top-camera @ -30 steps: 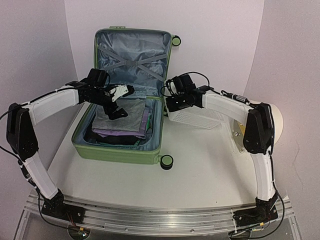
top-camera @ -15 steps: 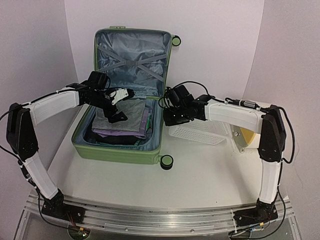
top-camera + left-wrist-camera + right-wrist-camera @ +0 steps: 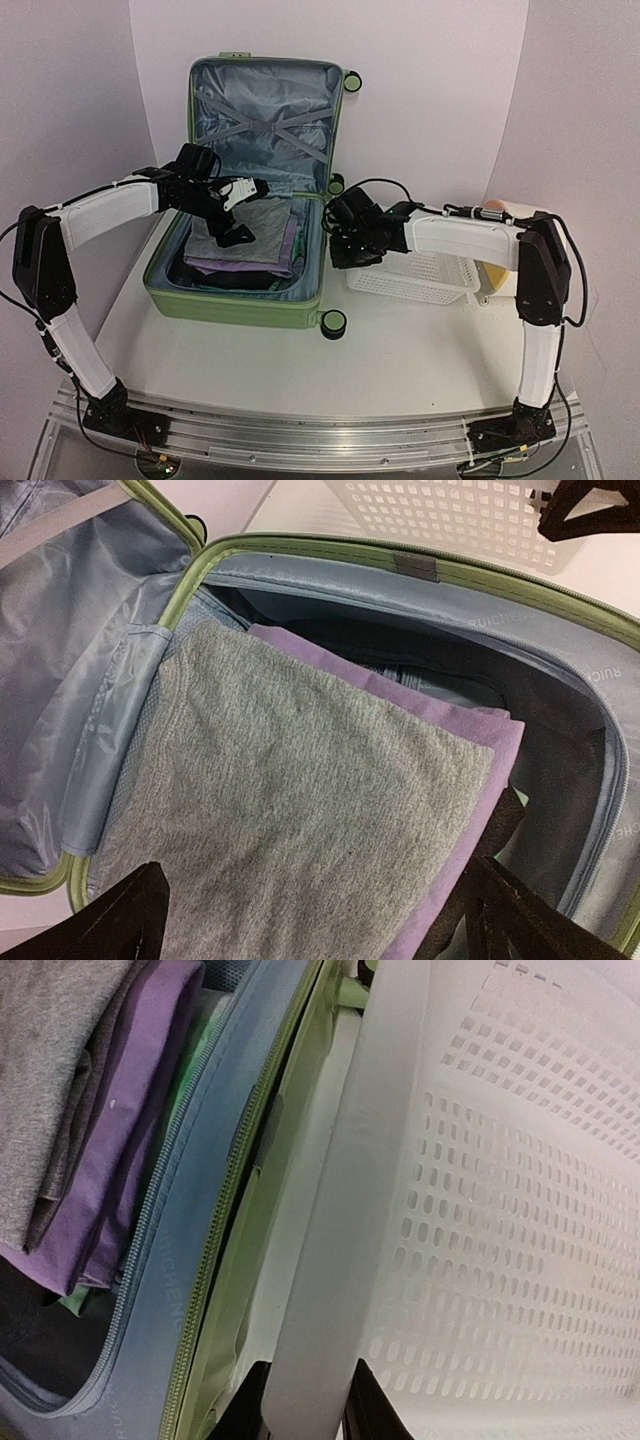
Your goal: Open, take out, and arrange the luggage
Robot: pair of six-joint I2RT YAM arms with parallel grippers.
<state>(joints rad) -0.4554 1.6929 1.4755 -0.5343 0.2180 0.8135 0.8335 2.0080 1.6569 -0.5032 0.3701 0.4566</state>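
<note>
Since a second ago, the white mesh basket (image 3: 425, 278) has been drawn nearer, its rim clenched by the right hand (image 3: 345, 252). The luggage (image 3: 235, 305) is laid open on the bench (image 3: 400, 350), back left; the left hand (image 3: 247, 208) is held released above a grey garment (image 3: 262, 222) inside.

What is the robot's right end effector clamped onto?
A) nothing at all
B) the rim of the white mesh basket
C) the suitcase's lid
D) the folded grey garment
B: in the right wrist view the right end effector has a dark finger on either side of the rim of the white mesh basket, which sits right beside the open suitcase.
</note>
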